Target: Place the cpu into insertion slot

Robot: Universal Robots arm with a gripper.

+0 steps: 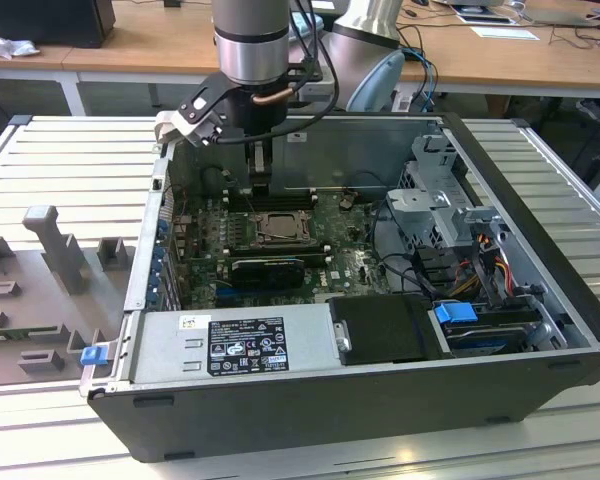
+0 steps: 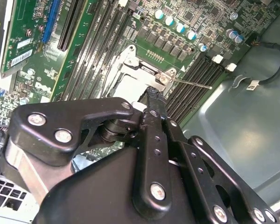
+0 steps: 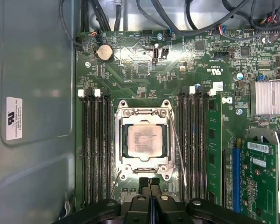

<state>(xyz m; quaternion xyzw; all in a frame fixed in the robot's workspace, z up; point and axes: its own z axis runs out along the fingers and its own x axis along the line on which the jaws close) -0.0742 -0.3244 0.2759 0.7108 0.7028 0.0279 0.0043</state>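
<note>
The open computer case (image 1: 540,330) lies on its side on the ribbed tabletop (image 1: 70,160), with the motherboard (image 3: 130,70) facing up inside it. At the board's middle, between two banks of memory slots (image 3: 95,144), sits the insertion slot (image 3: 143,112), its metal frame longer along the run of those slots than across them. The cpu (image 3: 143,140) lies flat inside the frame, square to it, silver top upward. It appears seated rather than carried. The thin lever (image 3: 177,144) angles away from the frame's side and does not look latched.

In the exterior view the claw (image 1: 263,183) hangs over the slot's far edge, toward the case's back wall. In the first wrist view the claw (image 3: 149,183) stands just beyond one short end of the frame, on the frame's long axis and clear of the chip. Its fingers are pressed together, with only a seam between the tips and nothing held. The seam runs along that same axis.
</note>
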